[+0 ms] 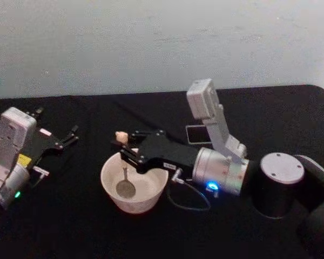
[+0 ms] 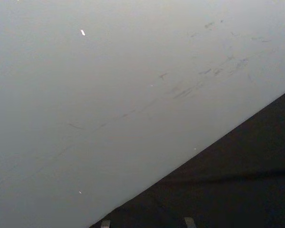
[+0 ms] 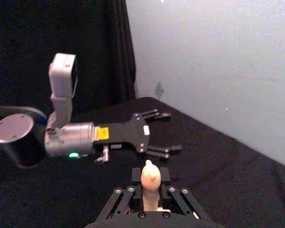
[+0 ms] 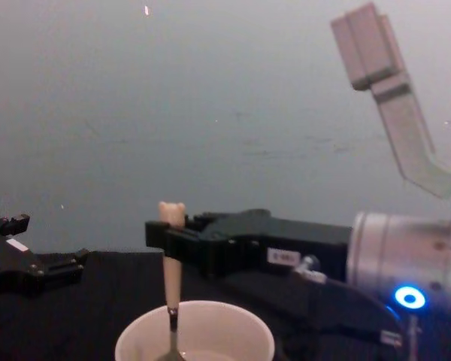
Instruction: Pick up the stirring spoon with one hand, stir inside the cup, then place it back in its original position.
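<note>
right hand [image 1: 124, 150]: black linkage fingers, silver barrel wrist, blue light. left hand [image 3: 167, 132]: same build, yellow sticker.

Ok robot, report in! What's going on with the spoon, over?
Right gripper shut on stirring spoon handle, above cup. Spoon upright, bowl down inside cup. Left gripper open, parked off to the left.

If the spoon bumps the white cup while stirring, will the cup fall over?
Probably not: the wide round cream-white cup looks broad and low on the black table. It might slide, since nothing holds it; the left gripper sits apart. The thin bear-topped metal spoon, upright in the jaws of the right gripper, looks stiff but small, so bumps should be gentle.
</note>
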Motion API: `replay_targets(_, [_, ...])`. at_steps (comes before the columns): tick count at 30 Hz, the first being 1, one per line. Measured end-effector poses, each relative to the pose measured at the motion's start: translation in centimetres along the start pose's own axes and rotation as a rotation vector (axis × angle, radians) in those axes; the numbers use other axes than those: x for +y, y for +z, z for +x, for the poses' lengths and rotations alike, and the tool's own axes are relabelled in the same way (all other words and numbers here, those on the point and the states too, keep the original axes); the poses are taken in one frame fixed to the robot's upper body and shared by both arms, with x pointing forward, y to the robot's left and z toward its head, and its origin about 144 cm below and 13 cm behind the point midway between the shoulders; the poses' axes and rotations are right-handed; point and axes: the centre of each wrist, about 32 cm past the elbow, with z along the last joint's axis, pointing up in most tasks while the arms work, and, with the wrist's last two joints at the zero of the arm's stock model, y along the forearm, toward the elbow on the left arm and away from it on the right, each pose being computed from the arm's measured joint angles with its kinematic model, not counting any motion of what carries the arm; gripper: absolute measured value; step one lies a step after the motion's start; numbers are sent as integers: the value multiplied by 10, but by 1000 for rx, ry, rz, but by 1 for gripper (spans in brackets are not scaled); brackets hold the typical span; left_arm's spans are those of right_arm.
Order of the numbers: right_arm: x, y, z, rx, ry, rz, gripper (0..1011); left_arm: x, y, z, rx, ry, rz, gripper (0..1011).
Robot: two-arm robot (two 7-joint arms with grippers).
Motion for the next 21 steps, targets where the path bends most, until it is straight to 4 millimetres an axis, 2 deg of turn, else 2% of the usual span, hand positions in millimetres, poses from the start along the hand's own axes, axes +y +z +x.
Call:
replay_targets(11, [27, 2, 14, -1, -89, -14, 227, 0, 0, 0, 0, 0, 0, 1001])
replay_targets(21, [20, 5, 27, 14, -148, -12, 227, 0, 0, 0, 0, 0, 0, 1001])
